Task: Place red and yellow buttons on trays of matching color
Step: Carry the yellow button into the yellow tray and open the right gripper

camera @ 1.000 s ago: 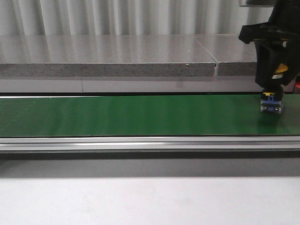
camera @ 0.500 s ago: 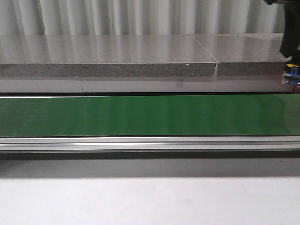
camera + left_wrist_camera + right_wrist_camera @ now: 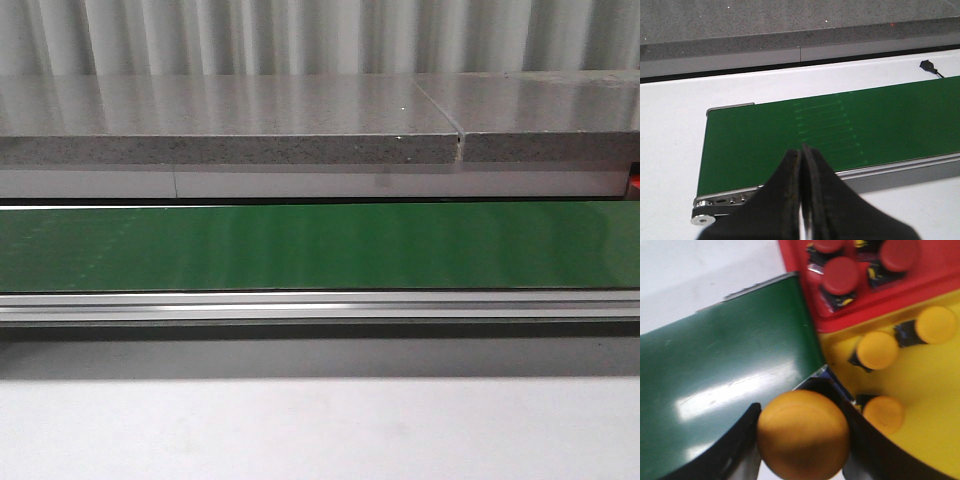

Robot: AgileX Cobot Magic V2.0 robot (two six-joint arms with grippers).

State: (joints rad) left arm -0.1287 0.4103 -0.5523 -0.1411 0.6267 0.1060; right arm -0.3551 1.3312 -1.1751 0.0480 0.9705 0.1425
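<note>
Right claw [image 3: 802,440] clamped on a yellow button [image 3: 803,433], carried over the belt's right end at the edge of the yellow tray [image 3: 930,405]. Step in hand: delivery. Next, by my reading: shift over bare yellow floor, clear of the buttons already lying there, then release. Red tray [image 3: 940,277] lies just beside it, holding red buttons. Left claw [image 3: 801,200] pinched shut, empty, above the green conveyor belt [image 3: 320,245]. White table [image 3: 320,430] near; grey stone ledge [image 3: 230,120] far, pale curtain behind.

this looks like a lab or factory test cell set up for sorting work. a green conveyor belt [image 3: 320,245] in an aluminium frame [image 3: 320,305] runs across a white table [image 3: 320,430], with a grey speckled stone ledge [image 3: 230,125] and pale corrugated wall panels [image 3: 300,35] behind, and red [image 3: 940,270] and yellow [image 3: 930,405] sorting trays at the belt's end.
</note>
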